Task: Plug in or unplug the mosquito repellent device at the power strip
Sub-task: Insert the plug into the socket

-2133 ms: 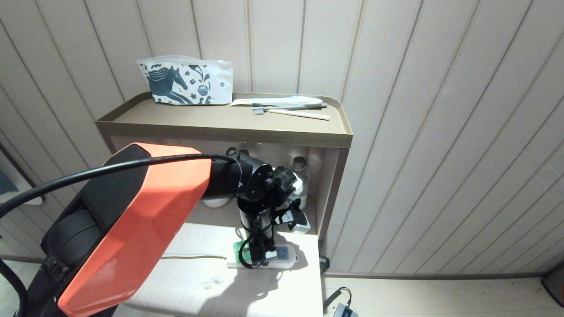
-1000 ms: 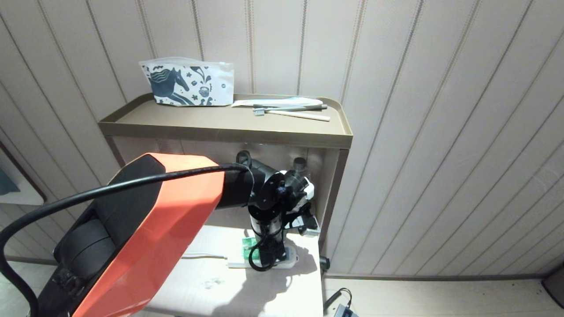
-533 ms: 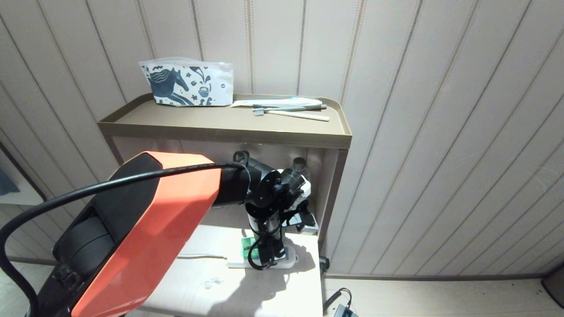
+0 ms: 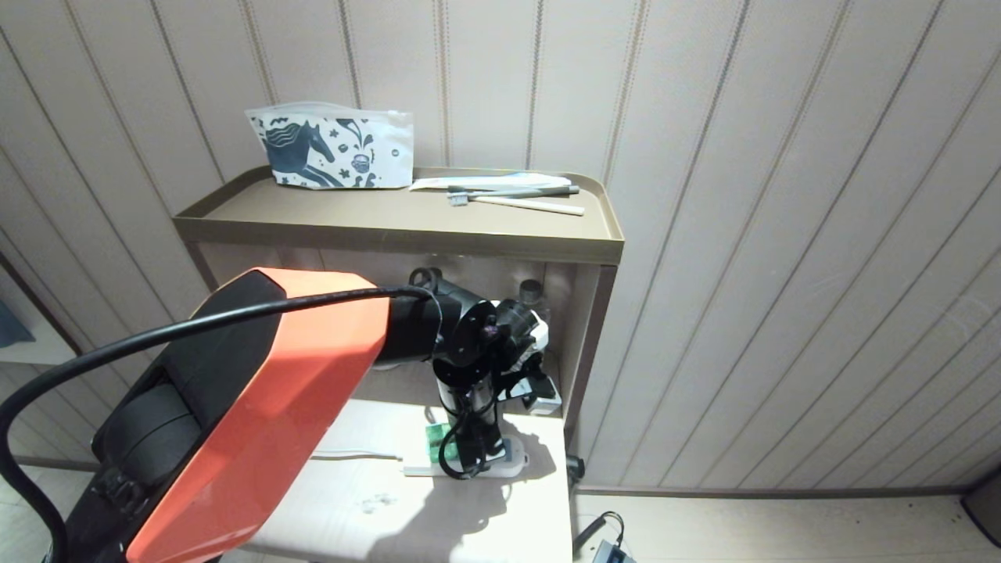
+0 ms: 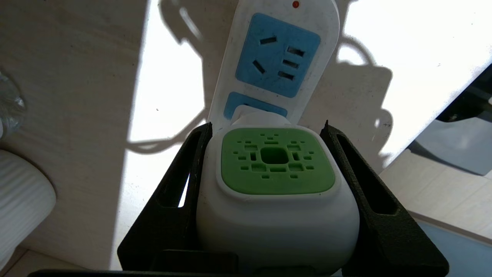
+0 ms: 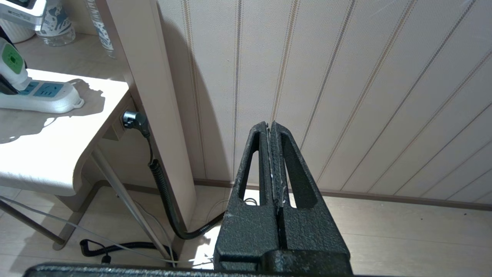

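The mosquito repellent device [image 5: 276,161], a white body with a green vented top, stands on the power strip [image 5: 276,57], its plug end at the second blue socket. My left gripper [image 5: 268,125] is shut on it, one black finger on each side of the body. In the head view the left gripper [image 4: 468,452] points down at the power strip [image 4: 512,463], and only a green bit of the device [image 4: 432,440] shows. The right wrist view shows the device [image 6: 11,61] upright on the strip [image 6: 42,96]. My right gripper [image 6: 269,125] is held shut and empty above table height, off to the side.
The strip lies on a pale table [image 4: 375,500] with its right edge close by. Behind it is a niche with water bottles [image 4: 533,301]. The shelf top [image 4: 391,223] holds a printed pouch [image 4: 332,148] and toothbrushes [image 4: 516,195]. A black plug and cord [image 6: 134,119] hang at the table's side.
The left arm has come down a little and is still moving slowly. Its grip on the device is the same throughout.
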Controlling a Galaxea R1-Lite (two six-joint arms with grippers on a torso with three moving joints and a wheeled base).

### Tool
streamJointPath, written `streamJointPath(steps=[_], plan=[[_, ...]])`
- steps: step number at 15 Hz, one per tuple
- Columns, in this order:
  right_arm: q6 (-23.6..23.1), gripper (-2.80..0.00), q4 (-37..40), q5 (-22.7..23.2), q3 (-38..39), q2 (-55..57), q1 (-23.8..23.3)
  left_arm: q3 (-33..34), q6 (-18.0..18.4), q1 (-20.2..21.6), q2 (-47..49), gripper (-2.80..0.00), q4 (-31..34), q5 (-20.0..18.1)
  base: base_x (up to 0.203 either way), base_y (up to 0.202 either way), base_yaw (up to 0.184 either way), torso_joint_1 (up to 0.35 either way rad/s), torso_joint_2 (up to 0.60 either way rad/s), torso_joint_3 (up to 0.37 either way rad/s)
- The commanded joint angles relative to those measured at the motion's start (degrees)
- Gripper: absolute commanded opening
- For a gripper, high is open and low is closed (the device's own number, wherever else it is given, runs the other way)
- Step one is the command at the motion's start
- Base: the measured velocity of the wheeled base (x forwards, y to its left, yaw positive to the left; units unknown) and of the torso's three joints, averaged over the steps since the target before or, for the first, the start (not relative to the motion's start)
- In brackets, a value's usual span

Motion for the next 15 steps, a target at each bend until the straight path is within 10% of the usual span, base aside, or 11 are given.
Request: streamJointPath(steps=[1, 15], plan=[[-0.04, -2.8, 0.03, 0.02, 0.02, 0.0, 0.02, 0.19, 0.03, -0.01, 0.79, -2.8, 0.87, 0.03, 0.0, 0.0, 0.0, 0.0, 0.0, 0.0], [-0.04, -2.8, 0.03, 0.02, 0.07, 0.0, 0.02, 0.29, -1.84, -0.62, 1.31, -2.8, 0.01, -0.94, 0.0, 0.0, 0.0, 0.0, 0.0, 0.0]])
